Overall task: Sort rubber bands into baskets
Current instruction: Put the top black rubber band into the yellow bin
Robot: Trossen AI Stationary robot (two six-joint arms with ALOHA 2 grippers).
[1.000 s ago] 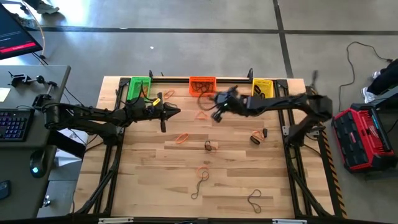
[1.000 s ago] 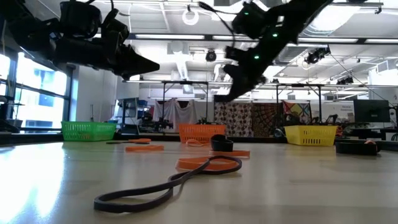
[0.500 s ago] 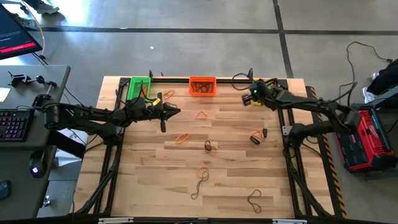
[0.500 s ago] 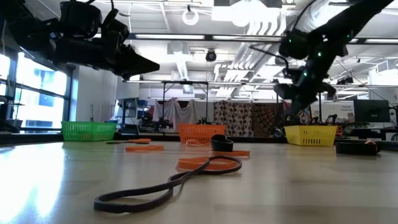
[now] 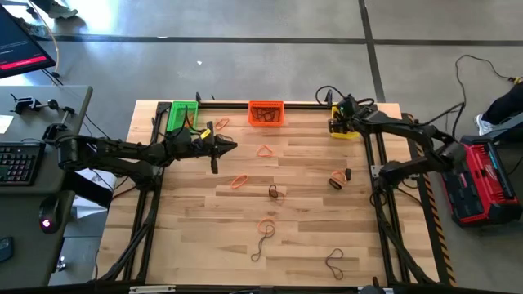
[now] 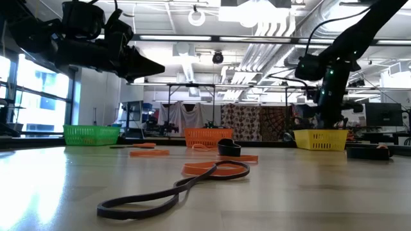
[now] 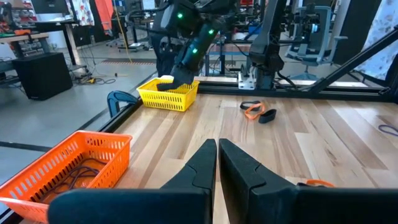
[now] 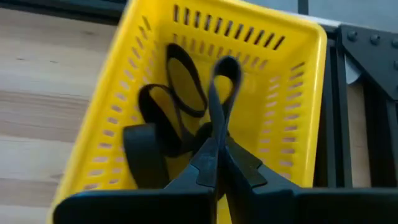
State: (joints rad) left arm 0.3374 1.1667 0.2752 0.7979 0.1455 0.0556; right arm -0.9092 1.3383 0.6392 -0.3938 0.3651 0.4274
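Several bands point(image 5: 263, 232) loose on worktop point(image 5: 196, 245), near to mid. Left end effector point(image 5: 233, 147) pinched empty, hovering mid-worktop. Farther: right end effector point(image 8: 214, 163) clamped on black band point(image 8: 219, 93) over yellow basket point(image 8: 305, 81). Risk: band snags on finger at release, or drapes over rim.

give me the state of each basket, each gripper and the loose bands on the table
yellow basket: upright, black bands inside
orange basket: upright, dark bands inside
green basket: upright, contents unclear
right gripper: shut on a black band, over the yellow basket
left gripper: shut, empty, above the table
loose rubber bands: scattered flat on the table
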